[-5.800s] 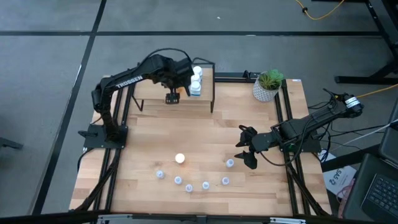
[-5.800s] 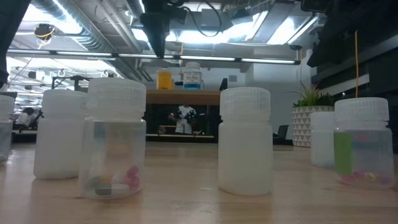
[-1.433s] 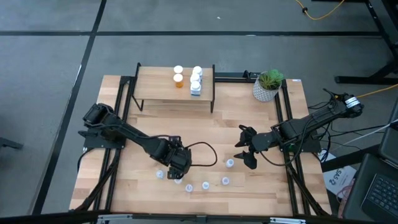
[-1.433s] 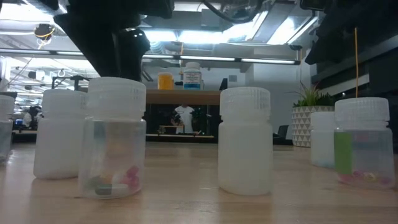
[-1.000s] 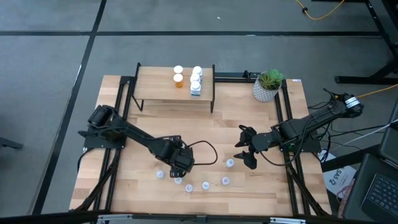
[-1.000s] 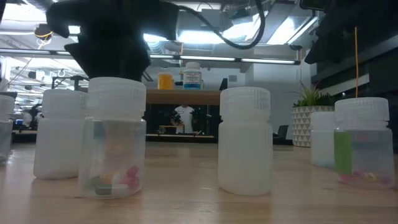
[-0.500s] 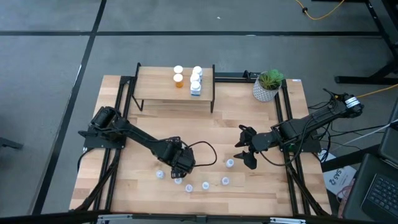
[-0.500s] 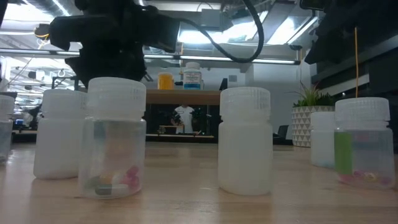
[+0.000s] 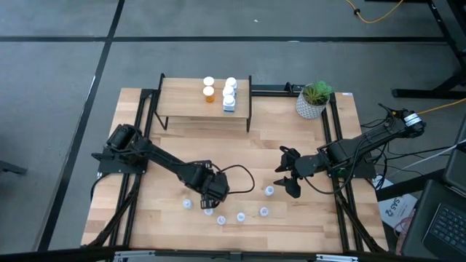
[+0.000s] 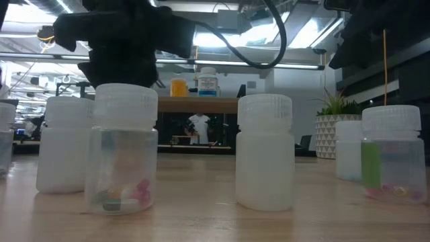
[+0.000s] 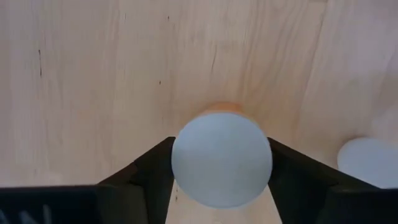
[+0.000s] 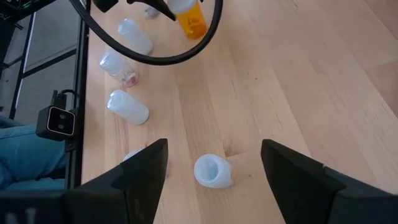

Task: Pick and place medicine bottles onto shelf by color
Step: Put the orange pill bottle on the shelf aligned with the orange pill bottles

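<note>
Orange plastic showed under the round white cap of the bottle (image 11: 221,160) standing on my worktop (image 9: 291,218), among the pale translucent vials (image 9: 241,217) near its front edge. No writing on it could be read. My left end effector (image 11: 221,171) was clamped around that cap, a finger (image 11: 152,171) touching each side. My right end effector (image 12: 214,163) hung released above one vial (image 12: 212,171).
</note>
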Available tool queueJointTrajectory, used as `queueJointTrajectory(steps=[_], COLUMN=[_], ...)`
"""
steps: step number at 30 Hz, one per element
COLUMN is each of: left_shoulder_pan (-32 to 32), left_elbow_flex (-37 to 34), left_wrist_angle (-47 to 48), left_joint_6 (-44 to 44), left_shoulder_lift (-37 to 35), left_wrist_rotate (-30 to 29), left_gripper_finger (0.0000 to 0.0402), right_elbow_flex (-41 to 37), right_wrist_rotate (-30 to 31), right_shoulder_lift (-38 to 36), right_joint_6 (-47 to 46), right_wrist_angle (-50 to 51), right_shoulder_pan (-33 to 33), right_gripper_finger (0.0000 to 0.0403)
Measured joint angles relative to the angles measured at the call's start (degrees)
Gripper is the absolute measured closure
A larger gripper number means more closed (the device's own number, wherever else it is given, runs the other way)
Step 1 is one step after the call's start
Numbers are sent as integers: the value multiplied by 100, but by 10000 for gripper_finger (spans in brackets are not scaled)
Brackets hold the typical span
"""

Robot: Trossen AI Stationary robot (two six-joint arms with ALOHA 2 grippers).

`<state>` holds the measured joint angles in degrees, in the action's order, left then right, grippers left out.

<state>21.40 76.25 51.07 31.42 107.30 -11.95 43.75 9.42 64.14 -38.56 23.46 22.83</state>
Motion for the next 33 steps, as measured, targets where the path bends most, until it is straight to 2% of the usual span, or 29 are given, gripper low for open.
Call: queueJointTrajectory(steps=[10,13,20,26,31,33], left_shoulder_pan=[-257,-385,-963,-1895,-3027,-3468], left_elbow_flex=[98,412,1504,2322,2525,2527], left_wrist_angle=[125,532,1968,2639,2642,2552], left_joint_6=[-108,-245,-800,-1763,-2757,-3100], left_shoulder_lift=[-80,-270,-758,-989,-975,-970], left_wrist_rotate=[244,180,-531,-870,-719,-441], left_gripper_finger=[213,214,214,214,214,214], right_elbow_flex=[0,0,0,1,1,2], right_wrist_rotate=[0,-1,-1,-1,-1,-1], right_shoulder_lift=[0,0,0,-2,-2,-2], right_joint_6=[-1,-1,1,0,1,-1], right_wrist_angle=[0,0,2,-4,-4,-5], right_shoulder_pan=[0,0,0,0,2,0], right_gripper_finger=[142,142,142,142,142,142])
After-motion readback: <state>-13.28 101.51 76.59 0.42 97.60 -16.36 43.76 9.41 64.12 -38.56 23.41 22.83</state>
